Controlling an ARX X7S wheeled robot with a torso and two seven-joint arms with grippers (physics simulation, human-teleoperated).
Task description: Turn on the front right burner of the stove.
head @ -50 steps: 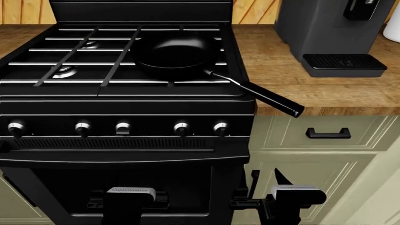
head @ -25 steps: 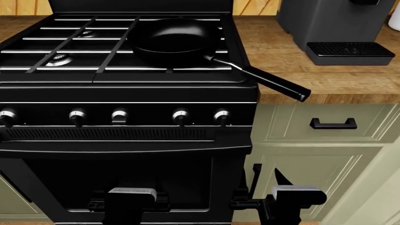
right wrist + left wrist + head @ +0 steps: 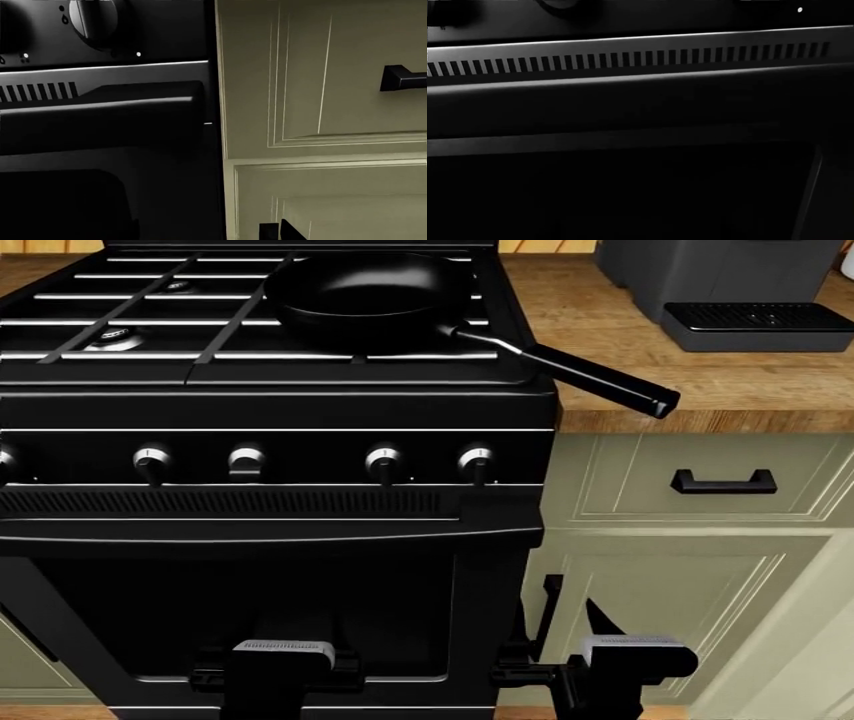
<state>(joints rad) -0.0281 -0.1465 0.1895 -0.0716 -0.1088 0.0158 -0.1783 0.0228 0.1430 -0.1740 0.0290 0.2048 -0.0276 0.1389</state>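
Observation:
The glossy black stove [image 3: 267, 410] fills the left of the head view, with grate bars on top, a row of silver-tipped knobs and a vent strip [image 3: 227, 502] above the oven door. The rightmost knob [image 3: 475, 461] also shows in the right wrist view [image 3: 93, 22]. A black frying pan [image 3: 367, 295] sits on the front right burner. My right gripper [image 3: 571, 615] is low, in front of the stove's lower right corner, with its fingers apart and empty. My left gripper [image 3: 280, 658] is low before the oven door, its fingers lost against the black.
The pan's handle [image 3: 587, 378] sticks out right over the wooden counter [image 3: 627, 350]. A grey coffee machine [image 3: 734, 290] stands at the back right. Pale green cabinets with a black drawer pull [image 3: 723, 481] lie right of the stove.
The stove, counter and cabinets have slid upward in the head view, so the view now looks lower. Both grippers keep the same place in the frame.

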